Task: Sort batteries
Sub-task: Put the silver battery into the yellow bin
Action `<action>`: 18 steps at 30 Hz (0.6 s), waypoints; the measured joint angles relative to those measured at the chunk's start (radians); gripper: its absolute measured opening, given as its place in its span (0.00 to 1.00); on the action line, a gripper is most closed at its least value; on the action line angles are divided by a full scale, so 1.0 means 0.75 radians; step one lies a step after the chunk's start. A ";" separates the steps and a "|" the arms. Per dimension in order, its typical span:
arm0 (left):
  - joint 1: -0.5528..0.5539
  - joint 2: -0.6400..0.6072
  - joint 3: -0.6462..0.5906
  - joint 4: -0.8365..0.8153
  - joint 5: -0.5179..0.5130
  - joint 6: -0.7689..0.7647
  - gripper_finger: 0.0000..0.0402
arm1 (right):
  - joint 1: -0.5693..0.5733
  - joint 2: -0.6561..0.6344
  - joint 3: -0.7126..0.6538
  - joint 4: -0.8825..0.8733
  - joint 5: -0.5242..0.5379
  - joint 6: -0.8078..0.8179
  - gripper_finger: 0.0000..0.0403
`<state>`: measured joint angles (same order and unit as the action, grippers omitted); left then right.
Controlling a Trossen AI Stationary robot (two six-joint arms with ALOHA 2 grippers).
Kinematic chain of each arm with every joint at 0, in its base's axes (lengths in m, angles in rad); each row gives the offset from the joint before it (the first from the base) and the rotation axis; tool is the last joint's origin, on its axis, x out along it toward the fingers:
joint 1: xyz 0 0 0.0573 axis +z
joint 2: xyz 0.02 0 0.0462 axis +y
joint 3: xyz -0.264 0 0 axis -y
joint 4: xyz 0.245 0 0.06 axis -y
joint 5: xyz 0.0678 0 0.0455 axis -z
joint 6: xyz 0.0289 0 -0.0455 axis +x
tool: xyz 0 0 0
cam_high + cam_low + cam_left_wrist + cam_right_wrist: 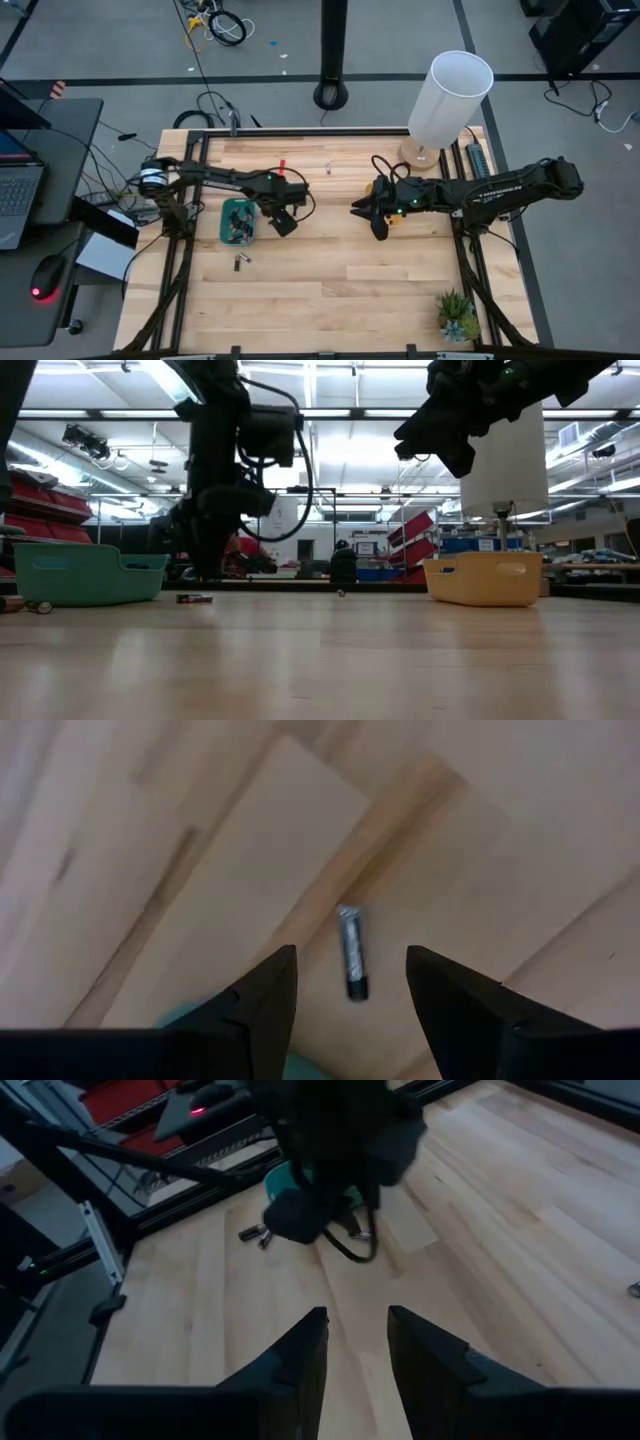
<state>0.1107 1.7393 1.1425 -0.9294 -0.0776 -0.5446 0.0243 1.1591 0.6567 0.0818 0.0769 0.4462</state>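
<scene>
A single small battery [352,952], silver with a dark end, lies on its side on the wooden table. My left gripper [350,995] hangs open above it, pointing down, one finger on either side and clear of it. This gripper [284,222] is just right of the green tray [238,222], which holds several batteries. Two more batteries [240,262] lie on the table near the tray's front. My right gripper [378,225] hovers mostly shut at the yellow tray [483,578], well above the table, with nothing between its fingers [310,1350].
One loose battery [328,167] lies near the table's far edge. A white lamp [450,100] stands at the far right corner and a small plant [458,318] at the near right. The middle and near part of the table is bare wood.
</scene>
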 joint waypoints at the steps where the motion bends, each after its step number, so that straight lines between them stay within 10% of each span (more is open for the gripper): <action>1: 0.008 0.019 0.007 0.002 0.013 0.022 0.50 | 0.006 0.000 0.000 0.001 0.000 0.001 0.29; 10: 0.027 0.169 0.018 -0.025 0.107 0.155 0.46 | 0.054 -0.001 0.046 -0.021 0.024 -0.006 0.29; 18: 0.013 0.213 0.021 0.028 0.138 0.232 0.12 | 0.042 -0.001 0.135 -0.060 0.046 -0.087 0.29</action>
<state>0.1207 1.8988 1.1580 -0.9081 0.0260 -0.3706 0.0559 1.1587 0.7582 0.0368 0.1116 0.3812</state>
